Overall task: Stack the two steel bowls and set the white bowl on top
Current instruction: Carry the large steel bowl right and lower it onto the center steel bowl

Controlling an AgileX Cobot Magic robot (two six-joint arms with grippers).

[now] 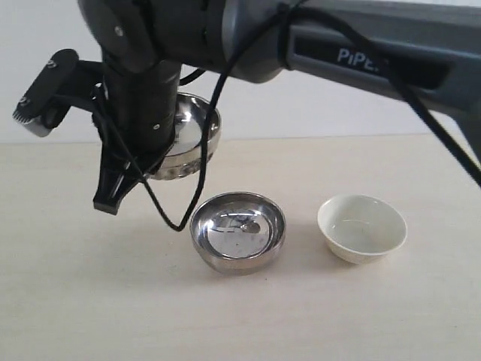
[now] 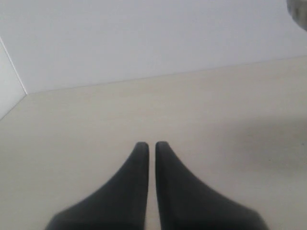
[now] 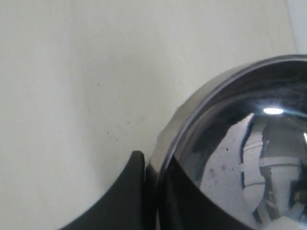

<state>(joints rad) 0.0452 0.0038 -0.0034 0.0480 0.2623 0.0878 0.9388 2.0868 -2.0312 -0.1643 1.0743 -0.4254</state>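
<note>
One steel bowl stands upright on the table in the middle, and the white bowl stands to its right, a little apart. The other steel bowl hangs tilted above the table, behind and left of the first. My right gripper reaches across from the right and is shut on its rim. In the right wrist view this gripper has one finger outside the held bowl and one inside. My left gripper is shut on nothing, above bare table.
The right arm's dark body and its black cable fill the upper exterior view; the cable loops down beside the standing steel bowl. The light wooden table meets a white wall behind. A blurred grey edge shows in a corner of the left wrist view.
</note>
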